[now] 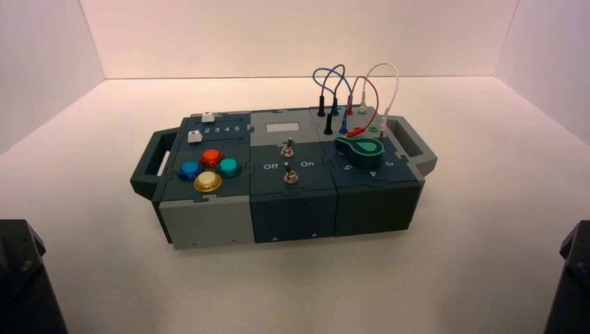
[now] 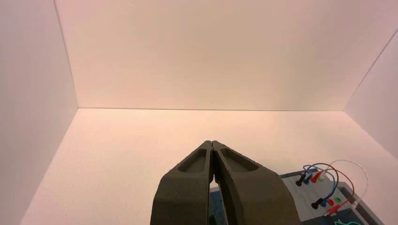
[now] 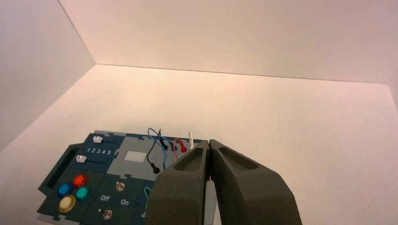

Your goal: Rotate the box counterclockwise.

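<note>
ahead of both closed end effectors, left (image 2: 212,143) and right (image 3: 208,142), the box (image 1: 278,177)

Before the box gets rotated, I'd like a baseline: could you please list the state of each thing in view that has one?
box: flat on the white surface, slightly turned, untouched by either arm.
left gripper: shut, empty, held above the box.
right gripper: shut, empty, held above the box.
wires: plugged in, except one end each of the red and white, looped above the sockets.
sliders: the lower white cap sits at the end before the 1, the upper one at about the 1.
four buttons: unpressed, nothing on them.
</note>
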